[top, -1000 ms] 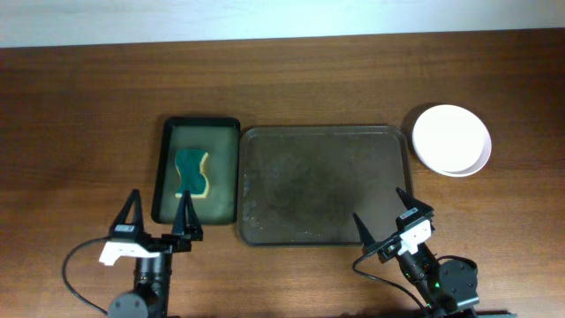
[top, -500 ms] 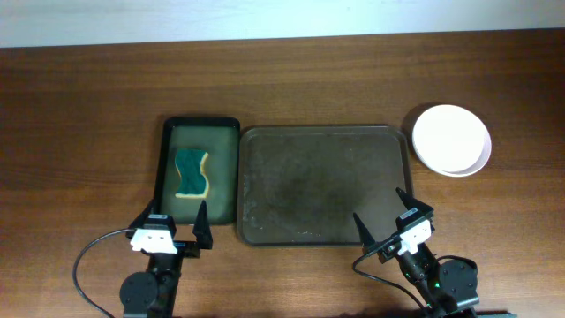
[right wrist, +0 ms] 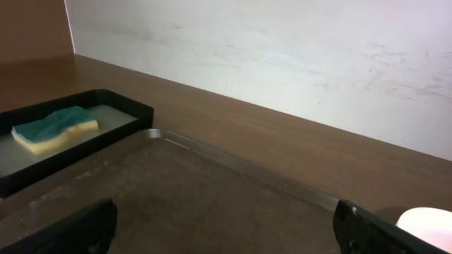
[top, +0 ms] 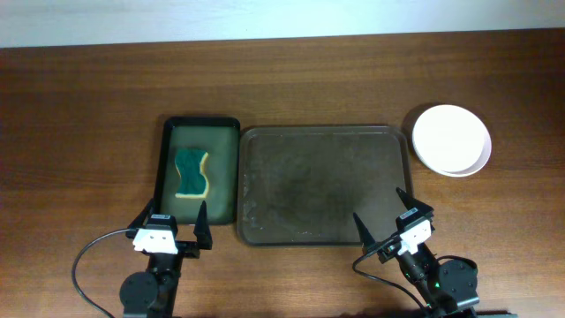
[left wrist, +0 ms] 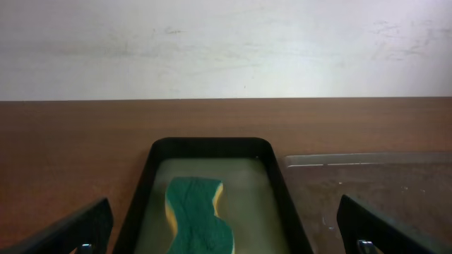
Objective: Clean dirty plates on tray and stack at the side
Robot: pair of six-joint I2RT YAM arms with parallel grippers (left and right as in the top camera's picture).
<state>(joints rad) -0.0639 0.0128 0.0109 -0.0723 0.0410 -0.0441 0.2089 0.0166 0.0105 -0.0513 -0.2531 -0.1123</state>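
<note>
The dark brown tray (top: 322,184) lies mid-table with nothing on it, its surface dull and smeared. To its right on the wood sits a white plate (top: 451,138) on top of a stack, with a pale pink rim showing beneath. In the right wrist view the plate (right wrist: 428,223) shows only at the lower right corner. My left gripper (top: 174,216) hangs open at the near end of the sponge tray, nothing between its fingers (left wrist: 78,229). At the brown tray's near right corner my right gripper (top: 380,208) is open and empty over the tray (right wrist: 212,190).
A narrow black-rimmed greenish tray (top: 169,132) lies left of the brown tray and holds a green and yellow sponge (top: 192,172), which the left wrist view shows straight ahead as the sponge (left wrist: 198,215). A pale wall runs along the table's far edge.
The left gripper has shifted right and turned to face the near end of the sponge tray, then held still. The right arm and the plates have not moved.
</note>
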